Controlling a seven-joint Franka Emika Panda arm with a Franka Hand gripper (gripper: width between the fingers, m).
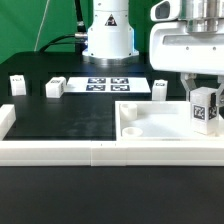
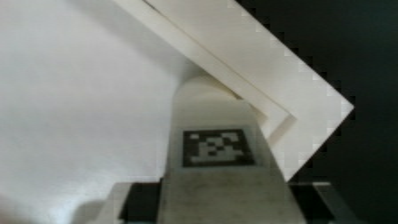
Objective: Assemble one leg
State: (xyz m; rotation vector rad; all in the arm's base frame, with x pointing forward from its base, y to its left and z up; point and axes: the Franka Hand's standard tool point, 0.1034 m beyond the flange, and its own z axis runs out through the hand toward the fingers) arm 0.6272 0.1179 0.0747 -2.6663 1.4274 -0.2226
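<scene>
My gripper (image 1: 204,108) is shut on a leg (image 1: 205,107), a small white block with a black-and-white tag, and holds it upright over the exterior view's right part of the large white panel (image 1: 150,124). In the wrist view the held leg (image 2: 221,140) fills the middle between the dark fingers (image 2: 143,202), with the panel (image 2: 89,110) and its corner edge behind it. Three more legs lie on the black table: one at the far left (image 1: 17,84), one left of the marker board (image 1: 54,87), one right of it (image 1: 160,87).
The marker board (image 1: 108,83) lies at the back in front of the robot base (image 1: 107,35). A white fence (image 1: 60,150) runs along the front edge and up the exterior view's left side. A round hole (image 1: 131,130) shows in the panel near its left corner.
</scene>
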